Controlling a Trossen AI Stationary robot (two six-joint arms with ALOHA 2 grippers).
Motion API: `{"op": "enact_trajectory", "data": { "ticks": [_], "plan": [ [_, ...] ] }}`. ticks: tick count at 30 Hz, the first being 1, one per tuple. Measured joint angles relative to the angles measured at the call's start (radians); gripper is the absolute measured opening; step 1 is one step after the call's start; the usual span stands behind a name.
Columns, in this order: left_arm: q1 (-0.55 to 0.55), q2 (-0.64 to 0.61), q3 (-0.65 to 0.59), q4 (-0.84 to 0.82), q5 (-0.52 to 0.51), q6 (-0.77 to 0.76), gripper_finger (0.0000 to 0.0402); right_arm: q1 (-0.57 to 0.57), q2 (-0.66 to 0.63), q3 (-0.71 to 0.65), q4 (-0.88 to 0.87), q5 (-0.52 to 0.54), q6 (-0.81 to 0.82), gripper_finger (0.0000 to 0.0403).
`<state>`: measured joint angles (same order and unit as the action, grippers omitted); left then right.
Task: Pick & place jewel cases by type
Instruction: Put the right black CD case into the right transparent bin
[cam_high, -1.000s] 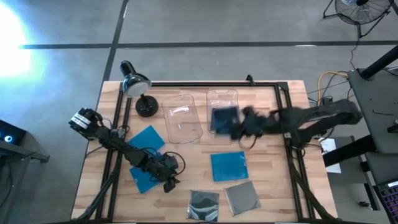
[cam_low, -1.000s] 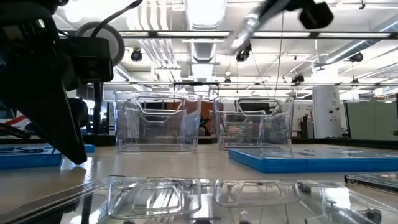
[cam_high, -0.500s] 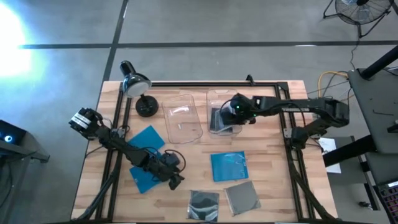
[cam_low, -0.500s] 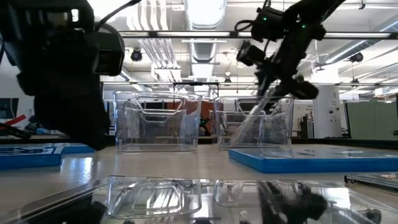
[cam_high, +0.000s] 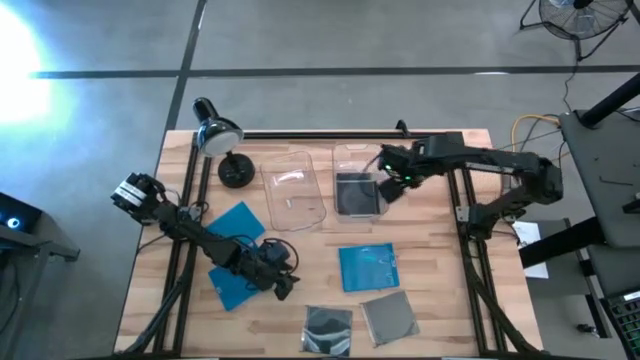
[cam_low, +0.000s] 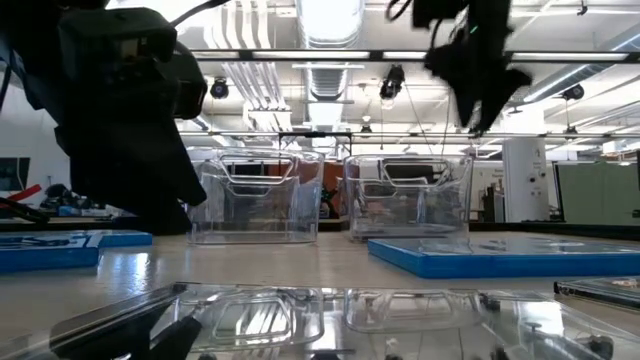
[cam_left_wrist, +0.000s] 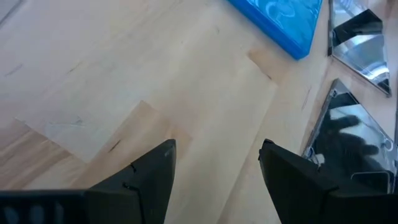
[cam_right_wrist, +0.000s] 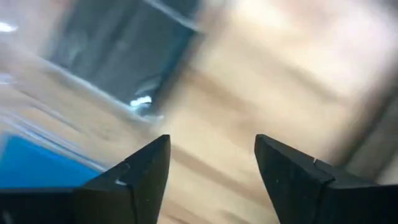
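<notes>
Pale wooden worktop (cam_high: 430, 300) fills the middle of the high view, ringed by a dark frame on a grey floor.

Near the far right part of the worktop, the right gripper (cam_high: 392, 186) hangs just beside the right-hand clear bin (cam_high: 357, 157), its fingers (cam_right_wrist: 140, 180) spread wide and holding nothing. A dark grey jewel case (cam_high: 357, 194) lies flat inside that bin, close to the gripper. The left-hand clear bin (cam_high: 292, 187) stands just beside it, toward the middle of the far edge.

Toward the near left, the left gripper (cam_high: 284, 285) sits low over bare wood, fingers (cam_left_wrist: 144, 177) parted and empty. Two blue jewel cases lie by that arm: one (cam_high: 239, 222) on its far side, another (cam_high: 229, 289) partly under it toward the near edge. A third blue jewel case (cam_high: 367, 267) lies mid-worktop, nearer than the bins. Along the near edge two more dark grey jewel cases rest side by side, one (cam_high: 328, 329) left of the other (cam_high: 389, 317).

A black desk lamp (cam_high: 220, 142) stands at the far left corner.
</notes>
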<state>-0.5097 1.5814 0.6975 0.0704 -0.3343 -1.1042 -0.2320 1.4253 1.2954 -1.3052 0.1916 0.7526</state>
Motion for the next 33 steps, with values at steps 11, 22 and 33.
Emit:
{"op": "enact_trajectory", "data": {
  "ticks": [11,22,33],
  "plan": [
    [0.058,0.000,0.000,0.014,0.125,0.041,0.0213,0.484,-0.129,-0.142,0.003,-0.301,0.360,0.0233],
    [0.066,0.000,0.000,0.028,0.175,0.149,0.0213,0.871,-0.070,-0.370,0.471,-0.320,0.893,0.0221],
    [0.067,0.000,0.000,0.027,0.207,0.138,0.0213,0.988,0.063,-0.378,0.699,-0.387,0.918,0.0221]
  ]
}}
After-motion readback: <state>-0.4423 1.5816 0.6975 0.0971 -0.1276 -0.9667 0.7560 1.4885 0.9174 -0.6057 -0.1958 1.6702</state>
